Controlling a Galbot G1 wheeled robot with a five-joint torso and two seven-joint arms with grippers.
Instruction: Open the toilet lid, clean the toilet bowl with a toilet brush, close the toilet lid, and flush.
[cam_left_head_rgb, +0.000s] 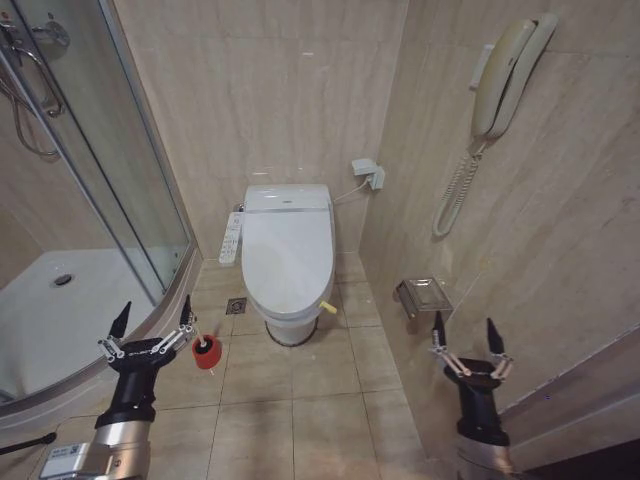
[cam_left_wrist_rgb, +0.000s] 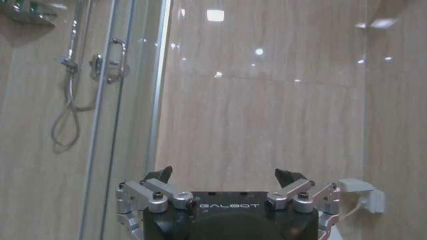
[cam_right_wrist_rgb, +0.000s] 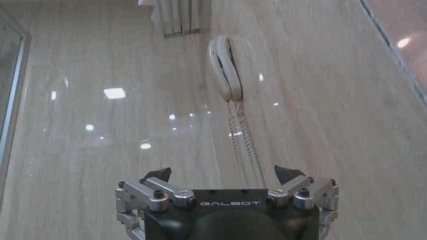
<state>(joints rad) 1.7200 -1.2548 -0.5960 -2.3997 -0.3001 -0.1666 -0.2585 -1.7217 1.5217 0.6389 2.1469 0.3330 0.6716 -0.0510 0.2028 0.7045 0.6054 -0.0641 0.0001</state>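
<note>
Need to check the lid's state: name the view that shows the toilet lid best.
Head view: the toilet lid lies closed on the bowl, seen whole from above. The wrist views face the walls instead.

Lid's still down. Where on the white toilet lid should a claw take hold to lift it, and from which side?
Grip the small yellow strap at the front rim of the glossy white oval toilet lid, on the robot's right. The lid lies flat and smooth on the white ceramic toilet bowl, so the strap looks like the only graspable part. The open right claw is on that side; come in low from the front right.
</note>
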